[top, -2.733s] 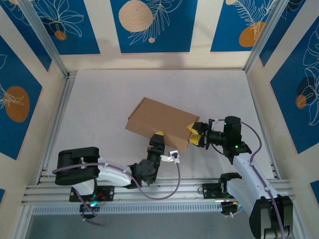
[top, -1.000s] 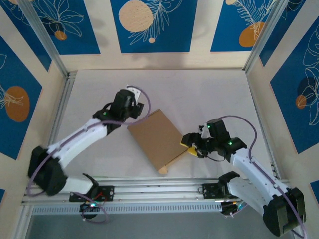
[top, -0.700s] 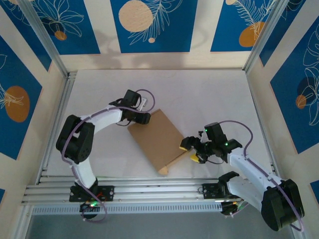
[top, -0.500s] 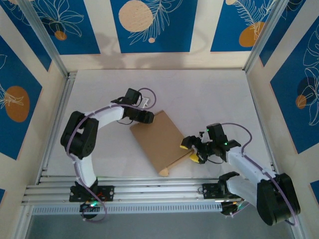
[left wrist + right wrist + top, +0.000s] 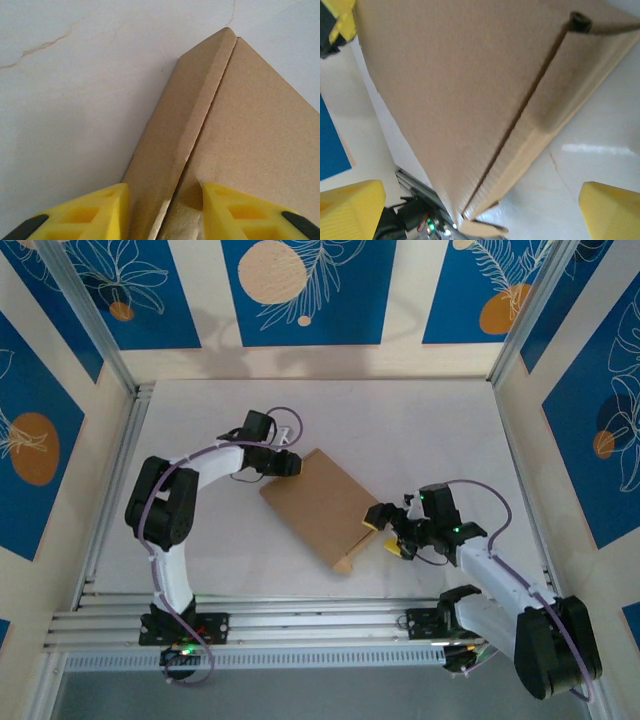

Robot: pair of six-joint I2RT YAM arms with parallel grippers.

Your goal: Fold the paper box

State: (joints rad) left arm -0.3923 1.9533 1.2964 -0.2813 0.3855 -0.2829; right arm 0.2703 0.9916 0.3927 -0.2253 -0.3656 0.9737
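The paper box [image 5: 318,504] lies folded shut on the table as a flat brown rectangle, turned at an angle. My left gripper [image 5: 289,466] is at its far-left edge. In the left wrist view its yellow fingers [image 5: 95,212] stand apart astride that edge, one by the side wall [image 5: 165,150] and one over the lid [image 5: 260,130]; the left gripper [image 5: 165,216] is open. My right gripper [image 5: 385,534] is wide open just off the box's near-right side. In the right wrist view the box [image 5: 470,90] fills the space ahead of that gripper [image 5: 480,215], and a small flap [image 5: 480,229] sticks out at its near corner.
The white table [image 5: 420,430] has free room behind and to the right of the box. An aluminium rail [image 5: 300,615] runs along the near edge. Blue-patterned walls [image 5: 300,290] close in the back and both sides.
The box has slid slightly away from the near rail and turned a little. My left gripper has shifted along the box's far-left edge. My right gripper has stayed open beside the box.
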